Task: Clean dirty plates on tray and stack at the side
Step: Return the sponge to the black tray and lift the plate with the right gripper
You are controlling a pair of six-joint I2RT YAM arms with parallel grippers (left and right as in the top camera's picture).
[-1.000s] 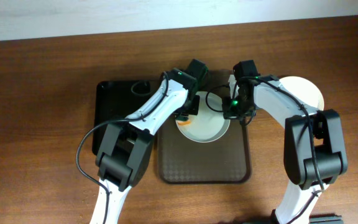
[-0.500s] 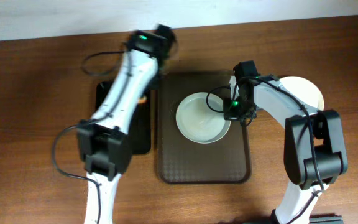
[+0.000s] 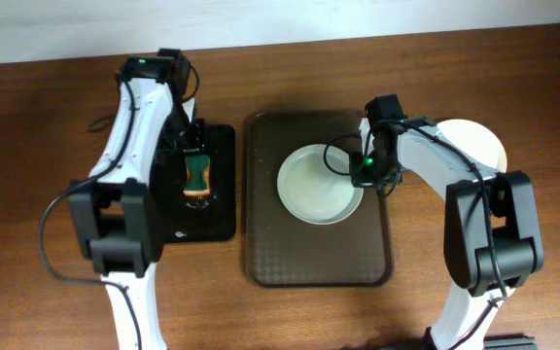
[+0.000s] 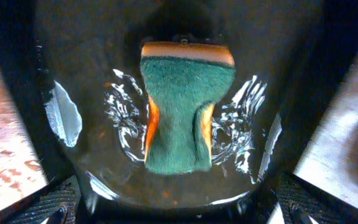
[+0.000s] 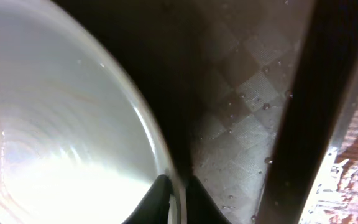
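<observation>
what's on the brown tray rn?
One white plate sits on the tray, its right rim pinched by the right pincer. Around it only bare textured floor shows. The floor under the plate is covered, so unseen.

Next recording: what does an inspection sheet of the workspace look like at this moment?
Surface: brown wooden table, bearing two trays.
Job's things: large dark brown rectangular tray holds one round white plate; a second white plate lies on the table right of the tray, partly hidden.
Cleaning tool: green-and-orange sponge lying on the wet small black tray.
Hands: left hand open above the sponge; right hand shut on the round white plate's rim.
Cables: black cables hang in loops over the table.
Surroundings: pale wall beyond the table's far edge.
</observation>
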